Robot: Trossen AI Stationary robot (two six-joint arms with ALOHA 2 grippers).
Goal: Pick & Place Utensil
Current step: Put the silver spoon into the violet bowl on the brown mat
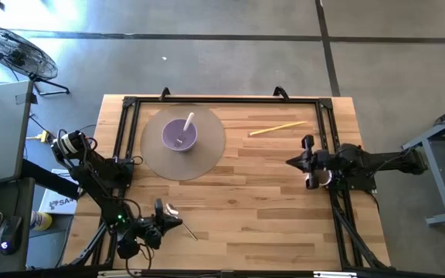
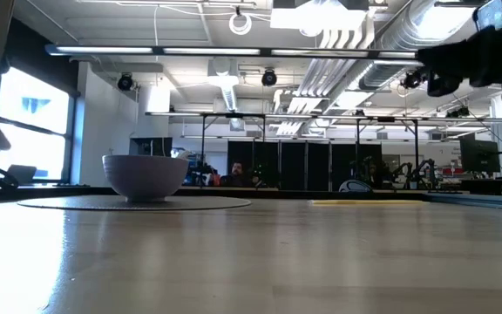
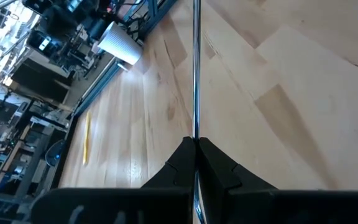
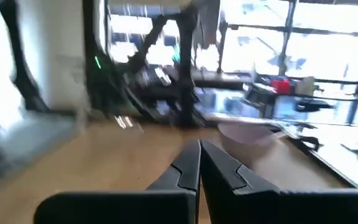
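My left gripper [image 1: 173, 223] [image 3: 196, 142] is at the table's near left corner, shut on a thin metal utensil [image 1: 188, 231]. The utensil's shiny handle [image 3: 196, 68] runs at a slant past the fingertips over the wood. A purple bowl [image 1: 179, 136] [image 2: 144, 177] stands on a round grey mat [image 1: 208, 154] at far left, with a white utensil [image 1: 188, 122] leaning inside it. My right gripper [image 1: 290, 162] [image 4: 199, 147] hovers shut at the table's right side, touching nothing; its wrist view faces the bowl [image 4: 247, 134]. My left gripper pinches the metal utensil's handle [image 3: 196, 128] between its two shut fingers. The handle crosses the fingers at a slant and sticks out ahead of them. The utensil's shiny head shows behind the fingertips. I cannot tell whether the free end touches the table.
A yellow stick [image 1: 276, 129] [image 3: 86, 138] lies on the wood near the far right. A white paper cup [image 3: 120, 45] [image 1: 313, 180] stands beside the right arm. A black frame rail [image 1: 222, 100] runs around the table's edges. Bare wood fills the middle [image 1: 246, 201].
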